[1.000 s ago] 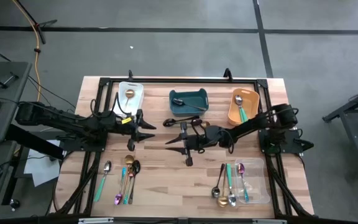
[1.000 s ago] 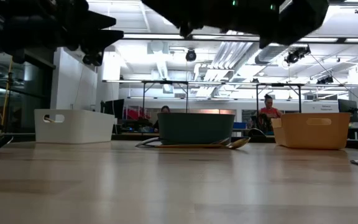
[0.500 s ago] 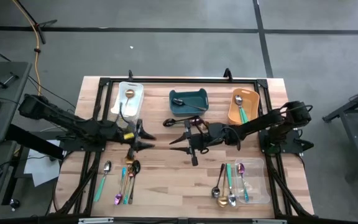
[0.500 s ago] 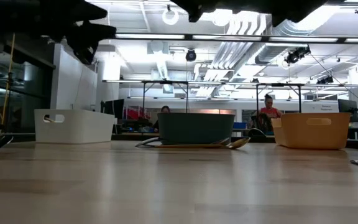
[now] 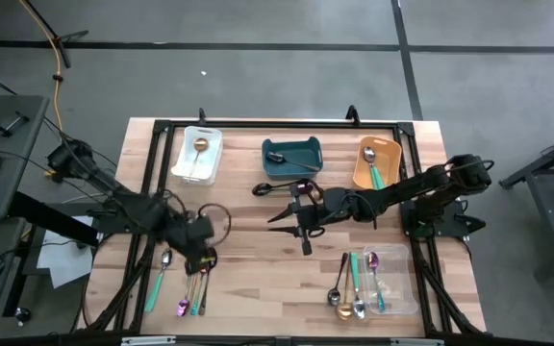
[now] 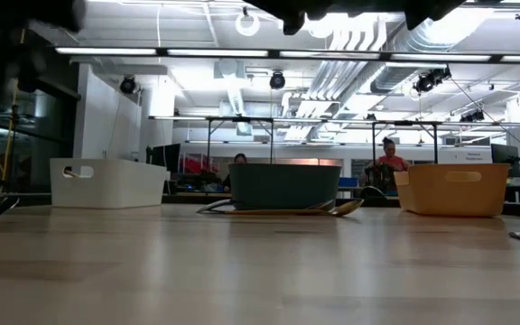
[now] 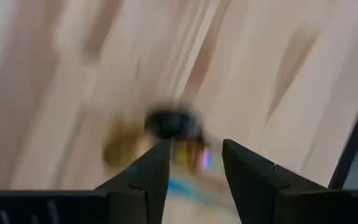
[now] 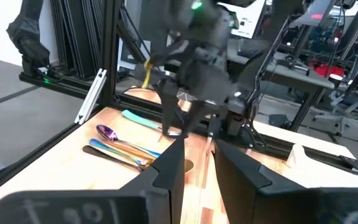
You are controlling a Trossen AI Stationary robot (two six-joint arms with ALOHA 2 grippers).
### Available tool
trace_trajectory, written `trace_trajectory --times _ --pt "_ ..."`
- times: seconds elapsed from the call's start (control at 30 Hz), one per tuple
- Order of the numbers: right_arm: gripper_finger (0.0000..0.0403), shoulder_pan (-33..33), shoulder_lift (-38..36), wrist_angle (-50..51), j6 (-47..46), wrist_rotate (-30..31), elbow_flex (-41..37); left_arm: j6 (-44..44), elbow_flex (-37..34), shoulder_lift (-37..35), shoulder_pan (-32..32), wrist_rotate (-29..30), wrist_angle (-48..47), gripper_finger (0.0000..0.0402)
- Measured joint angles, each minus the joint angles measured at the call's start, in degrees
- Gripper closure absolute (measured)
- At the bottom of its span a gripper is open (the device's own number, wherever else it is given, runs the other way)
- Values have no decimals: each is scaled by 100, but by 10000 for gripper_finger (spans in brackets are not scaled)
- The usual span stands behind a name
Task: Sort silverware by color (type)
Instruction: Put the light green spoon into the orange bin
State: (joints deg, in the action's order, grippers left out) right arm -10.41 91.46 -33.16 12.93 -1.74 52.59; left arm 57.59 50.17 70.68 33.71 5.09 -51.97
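Black fingers of the left gripper (image 5: 203,258) stand parted directly over the silverware cluster (image 5: 186,279) at the front left of the table (image 5: 258,259); in the left wrist view a dark spoon bowl (image 7: 169,121) sits just beyond the fingertips (image 7: 160,155), with gold and iridescent pieces beside it, though blur makes it uncertain whether anything is touched. That cluster holds teal-handled, gold, black and purple pieces lying side by side. To the right of this gripper, near the table centre, the right gripper (image 5: 303,219) hangs above bare wood with its fingers slightly apart and nothing between them. In front of and to the right of the right gripper, a clear bin (image 5: 407,281) and the wood just beside it hold a second group of utensils (image 5: 357,284). Beyond the right gripper lies a pair of spoons (image 5: 282,187) just in front of the teal bin (image 5: 292,156), which holds a black spoon (image 5: 275,157). Beyond the left gripper, the white bin (image 5: 200,154) holds a gold spoon (image 5: 200,146); the orange bin (image 5: 377,163) at the far right holds a teal-handled piece (image 5: 373,168).
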Motion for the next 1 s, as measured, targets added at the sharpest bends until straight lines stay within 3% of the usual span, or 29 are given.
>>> trace_trajectory --times 0.17,0.37,1.0 --pt "320 0 0 81 0 0 -1 1142 6 908 487 -1420 -1001 312" --pt "320 0 0 113 0 0 -1 1363 6 1766 1004 -2716 -1397 392" --pt "320 0 2 153 -109 0 -1 671 6 2684 1318 -3378 -531 401"
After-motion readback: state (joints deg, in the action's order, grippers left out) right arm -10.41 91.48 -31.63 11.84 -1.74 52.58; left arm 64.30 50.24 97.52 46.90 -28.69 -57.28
